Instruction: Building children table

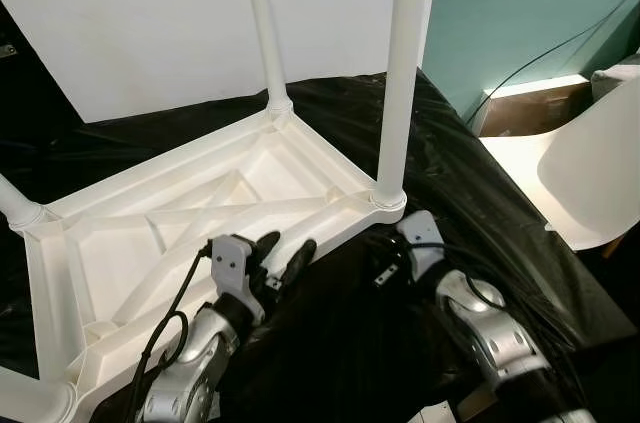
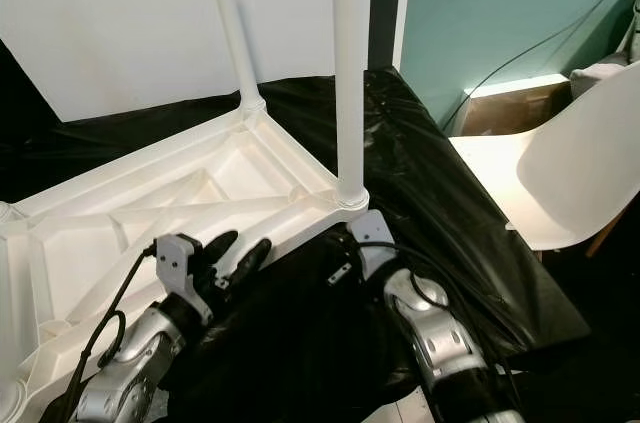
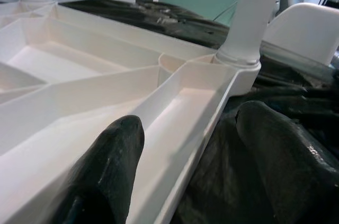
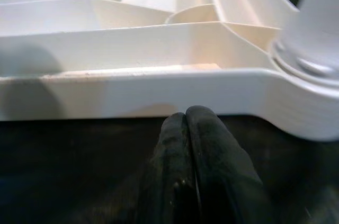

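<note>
Left eye view showed us the white children's table (image 1: 190,213) lying upside down on black sheeting (image 1: 450,173), legs pointing up. Our left gripper (image 1: 283,256) reached forward with fingers spread wide astride the table's near rim. Our right gripper (image 4: 185,128), fingers pressed together holding nothing, pointed at that rim beside the corner leg (image 1: 400,63).
</note>
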Tool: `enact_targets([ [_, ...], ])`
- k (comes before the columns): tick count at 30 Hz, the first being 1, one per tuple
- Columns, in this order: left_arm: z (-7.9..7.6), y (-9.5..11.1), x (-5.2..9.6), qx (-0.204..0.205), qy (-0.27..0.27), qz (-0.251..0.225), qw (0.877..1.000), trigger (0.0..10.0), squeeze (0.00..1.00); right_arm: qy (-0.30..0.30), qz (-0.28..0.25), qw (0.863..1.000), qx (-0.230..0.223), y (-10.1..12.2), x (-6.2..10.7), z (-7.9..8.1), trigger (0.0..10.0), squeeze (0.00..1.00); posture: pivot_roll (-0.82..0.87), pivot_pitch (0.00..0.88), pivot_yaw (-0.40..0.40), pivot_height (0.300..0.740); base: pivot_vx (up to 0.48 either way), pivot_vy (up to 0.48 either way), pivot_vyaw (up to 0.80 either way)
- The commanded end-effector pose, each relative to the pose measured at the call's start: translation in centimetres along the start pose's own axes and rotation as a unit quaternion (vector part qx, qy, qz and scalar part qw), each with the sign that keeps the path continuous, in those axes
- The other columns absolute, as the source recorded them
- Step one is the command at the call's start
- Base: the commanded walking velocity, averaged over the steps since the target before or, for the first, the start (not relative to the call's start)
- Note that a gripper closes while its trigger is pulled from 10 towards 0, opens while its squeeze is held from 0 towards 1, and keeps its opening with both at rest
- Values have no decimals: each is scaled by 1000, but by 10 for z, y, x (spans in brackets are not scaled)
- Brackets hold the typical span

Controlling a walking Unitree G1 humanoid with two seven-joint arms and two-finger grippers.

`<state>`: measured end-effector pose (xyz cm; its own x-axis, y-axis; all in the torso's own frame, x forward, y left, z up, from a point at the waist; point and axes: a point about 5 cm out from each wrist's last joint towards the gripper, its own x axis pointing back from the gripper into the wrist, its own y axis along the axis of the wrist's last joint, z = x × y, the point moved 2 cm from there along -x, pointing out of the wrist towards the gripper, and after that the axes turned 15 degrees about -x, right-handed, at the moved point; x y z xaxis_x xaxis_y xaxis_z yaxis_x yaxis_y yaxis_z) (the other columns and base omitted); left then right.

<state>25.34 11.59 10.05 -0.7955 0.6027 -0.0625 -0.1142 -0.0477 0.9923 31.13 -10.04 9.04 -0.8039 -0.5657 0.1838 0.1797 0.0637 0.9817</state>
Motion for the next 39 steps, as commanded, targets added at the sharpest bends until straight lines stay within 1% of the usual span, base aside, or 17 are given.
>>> enact_targets([
  [1, -8, 3, 1, -11, -59, -10, 998, 10000, 0, 2, 10, 1000, 5, -4, -4, -2, 10000, 0, -92, 0, 70, 740, 0, 0, 0],
  [3, -9, 4, 2, -10, -55, -12, 998, 10000, 0, -3, 18, 1000, 13, -1, -13, -12, 10000, 0, -82, 0, 65, 740, 0, 0, 0],
  [4, -9, 4, 2, -10, -55, -12, 998, 10000, 0, -3, 18, 1000, 13, -1, -13, -12, 10000, 0, -82, 0, 65, 740, 0, 0, 0],
  [6, -13, 3, 3, -8, -53, -13, 998, 10000, 0, -5, 27, 999, 27, 3, -23, -19, 10000, 0, -65, 0, 58, 740, 0, 0, 0],
  [14, -17, 1, 8, -7, -51, -4, 999, 10000, 0, -10, 46, 997, 53, 12, -42, -29, 10000, 0, -37, 0, 49, 740, 0, 0, 0],
  [15, -16, 1, 9, -6, -49, 0, 999, 10000, 0, -21, 42, 997, 56, 18, -47, -32, 10000, 0, -33, 0, 50, 740, 0, 0, 0],
  [17, -16, 1, 9, -6, -49, 0, 999, 10000, 0, -21, 42, 997, 56, 18, -47, -32, 10000, 0, -33, 0, 50, 740, 0, 0, 0],
  [18, -15, 0, 9, -7, -47, 3, 999, 10000, 0, -42, 34, 997, 56, 25, -53, -36, 10000, 0, -33, 0, 50, 740, 0, 0, 0],
  [20, -14, 1, 10, -11, -42, 1, 999, 10000, 0, -52, 24, 997, 51, 31, -57, -36, 10000, 0, -24, 0, 49, 740, 0, 0, 0],
  [23, -8, 3, 10, -30, -14, -3, 999, 10000, 0, -40, 4, 999, 36, 36, -62, -27, 10000, 0, -20, 0, 46, 740, 0, 0, 0],
  [24, -1, 2, 10, -43, 12, 1, 999, 10000, 0, -26, -2, 999, 26, 30, -59, -21, 10000, 0, -18, 0, 46, 740, 0, 0, 0],
  [28, 7, 1, 11, -57, 38, 10, 998, 10000, 0, -13, -6, 1000, 12, 18, -52, -15, 10000, 0, -19, 0, 46, 740, 0, 0, 0],
  [32, 16, -1, 18, -72, 44, 27, 996, 10000, 0, -15, -12, 1000, -15, -4, -22, -11, 10000, 0, -45, 0, 62, 740, 0, 0, 0],
  [33, 16, -1, 18, -72, 44, 27, 996, 10000, 0, -15, -12, 1000, -15, -4, -22, -11, 10000, 0, -45, 0, 62, 740, 0, 0, 0],
  [36, 21, -4, 20, -89, 38, 44, 994, 10000, 0, -17, -13, 1000, -23, -10, -10, -9, 10000, 0, -59, 0, 69, 740, 0, 0, 0],
  [38, 23, -11, 23, -96, 17, 72, 993, 10000, 0, -20, -15, 999, -31, -14, -3, -6, 10000, 0, -70, 0, 75, 740, 0, 0, 0],
  [39, 23, -21, 26, -106, -5, 108, 988, 10000, 0, -25, -17, 999, -36, -14, 0, -6, 10000, 0, -79, 0, 81, 740, 0, 0, 0],
])
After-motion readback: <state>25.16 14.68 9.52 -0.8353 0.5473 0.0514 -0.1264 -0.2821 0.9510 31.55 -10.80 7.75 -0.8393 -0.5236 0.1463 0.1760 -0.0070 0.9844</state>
